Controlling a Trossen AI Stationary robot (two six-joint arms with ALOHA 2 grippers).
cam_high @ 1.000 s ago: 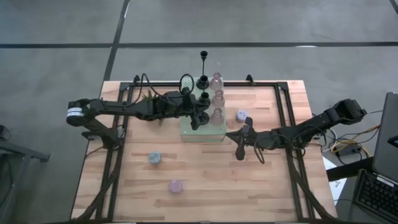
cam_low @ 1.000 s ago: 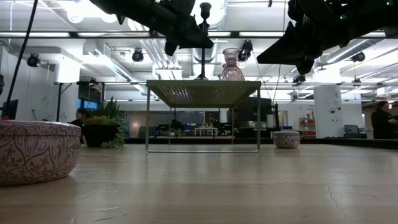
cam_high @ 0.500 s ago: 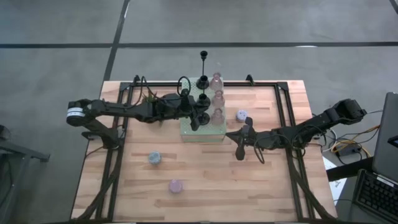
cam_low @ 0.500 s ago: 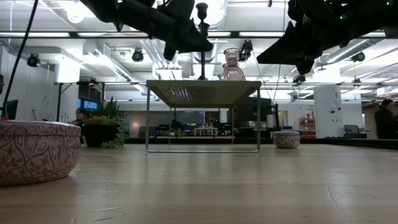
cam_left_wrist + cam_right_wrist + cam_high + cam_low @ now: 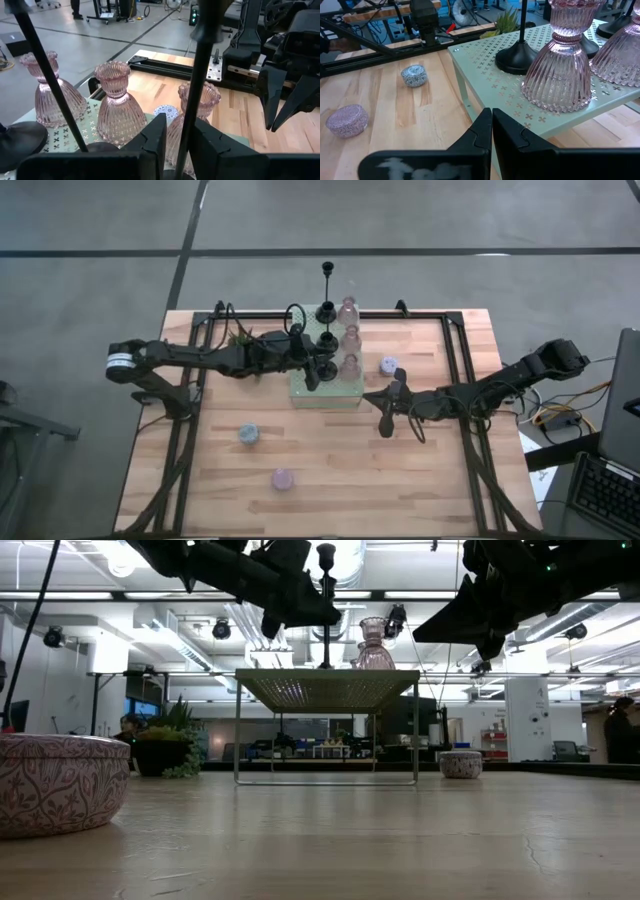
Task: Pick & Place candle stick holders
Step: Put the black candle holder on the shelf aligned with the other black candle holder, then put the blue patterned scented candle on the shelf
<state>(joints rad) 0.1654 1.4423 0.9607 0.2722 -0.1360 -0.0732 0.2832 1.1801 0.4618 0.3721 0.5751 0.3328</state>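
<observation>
Here the black candle stick holder stands upright between left gripper fingers.

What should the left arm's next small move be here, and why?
Probably widen the fingers a little more, then back the left gripper away from the black holder. The holder's thin stem stands upright between the slightly parted fingers, with its base on the pale green board beside the pink glass holders. The right gripper waits shut beside the board.
</observation>
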